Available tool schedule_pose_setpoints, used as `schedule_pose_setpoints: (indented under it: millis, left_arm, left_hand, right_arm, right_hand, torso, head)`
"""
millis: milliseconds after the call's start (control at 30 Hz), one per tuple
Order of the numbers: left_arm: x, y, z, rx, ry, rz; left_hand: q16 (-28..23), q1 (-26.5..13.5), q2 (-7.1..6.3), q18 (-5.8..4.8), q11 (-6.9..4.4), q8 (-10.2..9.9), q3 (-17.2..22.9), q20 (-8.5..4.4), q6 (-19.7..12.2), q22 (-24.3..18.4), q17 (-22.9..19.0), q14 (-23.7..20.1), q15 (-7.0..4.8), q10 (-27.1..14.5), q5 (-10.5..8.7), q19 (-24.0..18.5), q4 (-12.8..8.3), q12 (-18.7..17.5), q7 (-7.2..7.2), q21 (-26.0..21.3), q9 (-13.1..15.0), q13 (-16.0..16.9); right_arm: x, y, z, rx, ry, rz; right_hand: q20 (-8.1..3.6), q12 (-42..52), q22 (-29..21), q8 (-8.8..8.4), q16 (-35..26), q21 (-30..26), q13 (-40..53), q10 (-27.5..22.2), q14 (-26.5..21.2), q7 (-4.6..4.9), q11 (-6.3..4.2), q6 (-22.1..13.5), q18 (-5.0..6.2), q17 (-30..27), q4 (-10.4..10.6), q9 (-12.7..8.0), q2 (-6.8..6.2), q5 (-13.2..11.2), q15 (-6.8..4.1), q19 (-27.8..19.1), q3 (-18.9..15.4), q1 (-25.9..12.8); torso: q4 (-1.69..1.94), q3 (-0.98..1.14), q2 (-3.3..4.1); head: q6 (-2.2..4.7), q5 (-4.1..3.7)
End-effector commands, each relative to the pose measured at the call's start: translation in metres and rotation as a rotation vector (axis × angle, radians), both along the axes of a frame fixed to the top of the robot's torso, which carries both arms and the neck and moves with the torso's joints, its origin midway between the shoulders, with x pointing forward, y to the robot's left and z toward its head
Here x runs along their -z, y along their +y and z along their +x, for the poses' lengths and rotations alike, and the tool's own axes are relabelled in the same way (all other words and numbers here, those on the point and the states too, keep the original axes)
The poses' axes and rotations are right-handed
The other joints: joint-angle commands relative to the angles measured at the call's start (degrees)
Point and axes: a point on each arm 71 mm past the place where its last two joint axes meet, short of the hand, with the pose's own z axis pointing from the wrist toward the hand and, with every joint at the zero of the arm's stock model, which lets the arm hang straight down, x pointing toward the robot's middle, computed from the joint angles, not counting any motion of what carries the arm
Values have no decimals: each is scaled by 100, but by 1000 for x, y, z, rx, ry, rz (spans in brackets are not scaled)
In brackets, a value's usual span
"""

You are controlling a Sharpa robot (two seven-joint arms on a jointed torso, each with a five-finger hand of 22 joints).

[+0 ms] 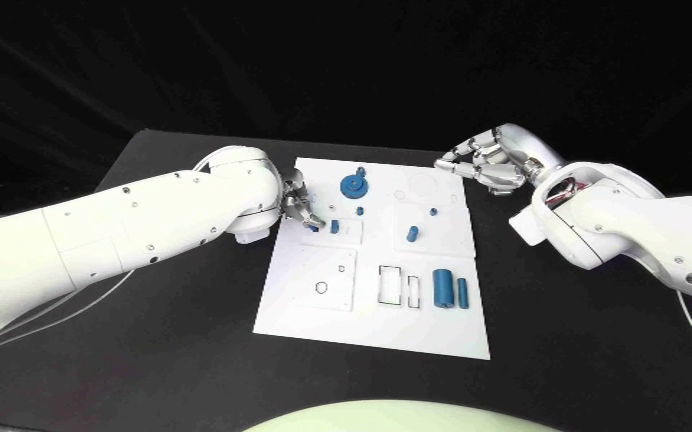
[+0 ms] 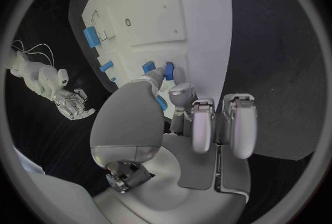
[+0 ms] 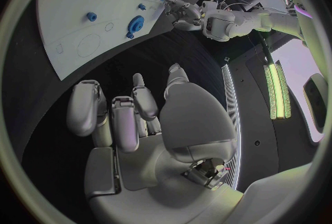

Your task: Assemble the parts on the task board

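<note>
Left hand (image 1: 300, 207) pinches a small blue part (image 1: 335, 225) — right hand (image 1: 483, 162) curled, holding nothing.

No legible text, label, brand, number or sign appears in any view. The flat white rectangular task board (image 1: 296, 314) carries only thin black outline markings: rectangles and small circles drawn on its near panels, none forming letters or digits. The small blue plastic parts (image 1: 444, 289) on the board are unmarked. The white arm casings and both silver hands show no readable lettering, and any marks on them are too small to make out.
</note>
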Motion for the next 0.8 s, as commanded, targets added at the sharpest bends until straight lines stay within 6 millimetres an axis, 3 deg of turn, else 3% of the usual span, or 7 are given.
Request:
schedule_pose_setpoints:
  millis: [33,600,800]
  left_arm:
    - [1,0,-1,-15,16,28]
    - [1,-1,-1,-14,19,29]
    - [1,-1,0,-15,21,31]
  left_hand:
    - [14,-61,18,-84,14,41,-63,-26,38,1509,1510,601,-47,43,-25,606,0,30,1,19,-8,15]
    - [14,-77,36,-84,12,53,-159,-26,44,1509,1510,601,-48,46,-24,606,3,33,-1,19,-22,14]
    - [14,-169,69,-84,15,73,-449,-28,43,1509,1510,601,-49,50,-28,606,6,43,3,19,-63,17]
  right_arm:
    - [0,1,-1,-12,-4,-5]
    - [0,1,-1,-12,-5,-5]
    - [0,1,-1,-12,-5,-5]
  right_hand:
    - [-15,12,181,28,-37,-25,-4,24,337,-8,-28,-32,78,398,-10,6,50,18,-52,32,-28,-2]
    - [-15,12,181,28,-38,-27,-4,24,336,-8,-28,-33,78,397,-9,6,50,18,-52,32,-32,-6]
    - [-15,10,178,28,-39,-31,-7,22,336,-8,-27,-34,79,395,-8,6,50,18,-52,30,-35,-8]
  torso:
    - [-2,3,0]
    - [-3,4,1]
    - [-2,3,4]
  head:
    - [-7,1]
    - [-18,-8]
    - [-19,-10]
